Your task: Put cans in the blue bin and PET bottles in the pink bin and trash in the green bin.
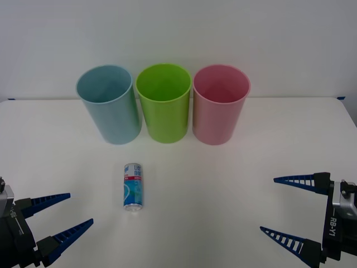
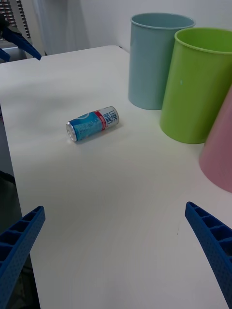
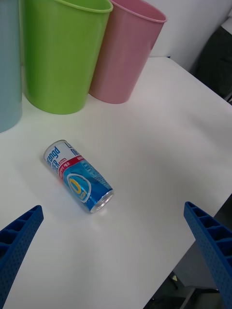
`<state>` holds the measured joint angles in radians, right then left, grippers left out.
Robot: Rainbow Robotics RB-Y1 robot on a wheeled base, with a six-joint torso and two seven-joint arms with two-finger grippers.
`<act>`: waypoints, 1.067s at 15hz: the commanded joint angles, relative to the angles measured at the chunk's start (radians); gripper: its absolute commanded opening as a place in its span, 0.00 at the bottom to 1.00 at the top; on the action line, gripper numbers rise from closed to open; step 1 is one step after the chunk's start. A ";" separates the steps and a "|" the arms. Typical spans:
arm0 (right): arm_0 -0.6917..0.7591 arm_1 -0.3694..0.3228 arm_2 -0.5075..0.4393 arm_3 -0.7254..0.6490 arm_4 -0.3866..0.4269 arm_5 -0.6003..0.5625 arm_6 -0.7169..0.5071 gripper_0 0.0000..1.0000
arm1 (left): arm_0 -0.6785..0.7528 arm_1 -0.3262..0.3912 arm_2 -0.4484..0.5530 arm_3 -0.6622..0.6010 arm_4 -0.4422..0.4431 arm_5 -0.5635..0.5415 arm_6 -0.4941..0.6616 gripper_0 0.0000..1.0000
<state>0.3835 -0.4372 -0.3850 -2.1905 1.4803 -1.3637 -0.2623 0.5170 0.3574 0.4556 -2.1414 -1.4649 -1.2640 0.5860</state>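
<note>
Two tools — left (image 1: pixel 58 216), right (image 1: pixel 283 206) — spread wide, partly cropped; can (image 1: pixel 134 186) lies free.

Items partly out of view or unresolved:

- Blue bin (image 3: pixel 8 72): in the left wrist view, cut by the picture's edge; only a strip of its wall shows, rim out of frame.
- Green bin (image 3: pixel 60 53): same view, far rim cropped.
- Pink bin (image 2: pixel 221 149): in the right wrist view, cut at the edge; rim and most of the wall out of frame.
- Left hand (image 1: pixel 53 220): front view, body cropped at the corner.
- Right hand (image 1: pixel 290 209): front view, body cropped at the edge.
- Can (image 1: pixel 133 186): label text too small to read in the front view; underside hidden against the counter (image 1: pixel 223 178).
- Bin interiors: bottoms not visible.
</note>
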 commanded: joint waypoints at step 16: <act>0.000 0.000 0.000 0.000 0.000 0.000 0.000 1.00 | 0.054 0.190 -0.279 -0.057 -0.150 0.433 0.278 1.00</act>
<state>0.3835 -0.4373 -0.3850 -2.1904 1.4803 -1.3637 -0.2623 0.5735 0.5219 0.2060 -2.1883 -1.5833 -0.8785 0.8111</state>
